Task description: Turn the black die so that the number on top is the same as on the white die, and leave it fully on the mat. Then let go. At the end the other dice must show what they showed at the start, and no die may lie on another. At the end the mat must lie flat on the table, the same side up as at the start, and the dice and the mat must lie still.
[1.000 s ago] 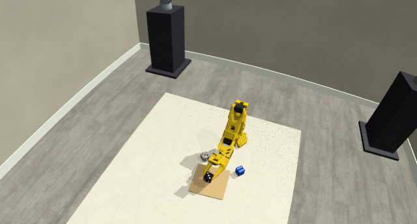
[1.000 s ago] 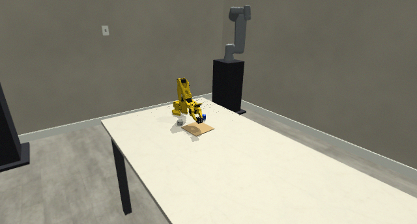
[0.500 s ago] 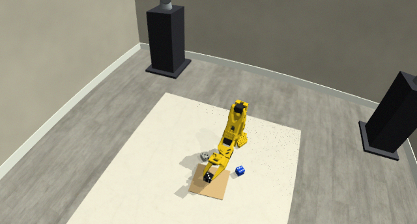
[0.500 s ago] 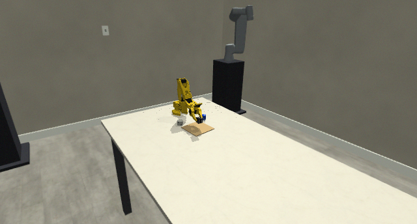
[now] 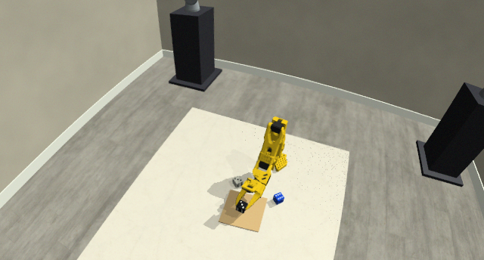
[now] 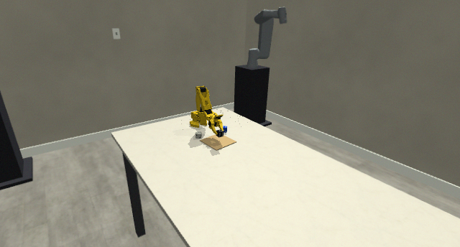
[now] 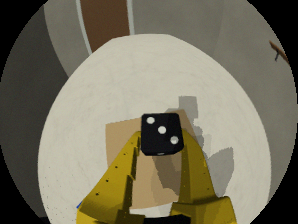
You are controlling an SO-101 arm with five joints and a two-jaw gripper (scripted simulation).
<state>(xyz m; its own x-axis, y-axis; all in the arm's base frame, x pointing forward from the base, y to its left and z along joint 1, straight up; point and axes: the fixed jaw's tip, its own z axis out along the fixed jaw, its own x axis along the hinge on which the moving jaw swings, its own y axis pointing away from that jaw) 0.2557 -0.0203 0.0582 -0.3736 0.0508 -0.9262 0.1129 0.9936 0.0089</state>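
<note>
The yellow gripper (image 5: 242, 205) pinches the black die (image 5: 241, 206) between its jaws above the tan mat's (image 5: 247, 219) left part, its camera-facing side showing 3 pips, with the white die (image 5: 237, 181) off the mat's far-left corner.
</note>
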